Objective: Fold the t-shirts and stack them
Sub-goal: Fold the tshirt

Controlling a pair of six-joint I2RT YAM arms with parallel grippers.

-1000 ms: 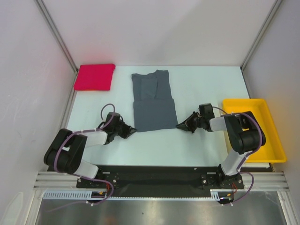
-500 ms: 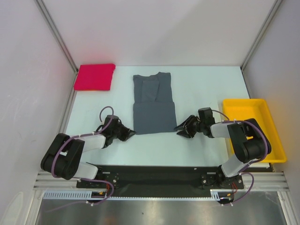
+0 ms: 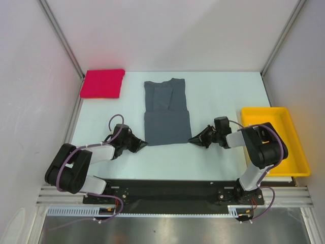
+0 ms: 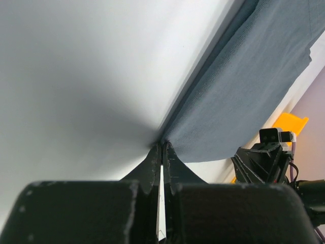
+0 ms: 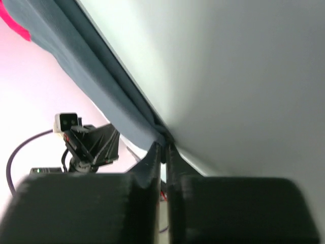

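Note:
The slate-grey t-shirt (image 3: 166, 114) lies flat mid-table, its sleeves folded in, collar at the far end. My left gripper (image 3: 144, 144) is low on the table at the shirt's near left corner. In the left wrist view its tips (image 4: 162, 145) are shut, pinching the grey cloth (image 4: 254, 76) at that corner. My right gripper (image 3: 192, 139) is at the near right corner. Its tips (image 5: 163, 145) are closed on a bunched bit of the grey cloth (image 5: 91, 71). The pinkish-red t-shirt (image 3: 102, 83) lies folded at the far left.
A yellow plastic tray (image 3: 299, 152) stands at the right edge of the table, beside the right arm. Metal frame posts and white walls close in the table on the left, right and far sides.
The right gripper opened briefly, shifted a little toward the shirt's near right corner, and closed on it again. The left gripper stayed shut at its corner and hardly moved.

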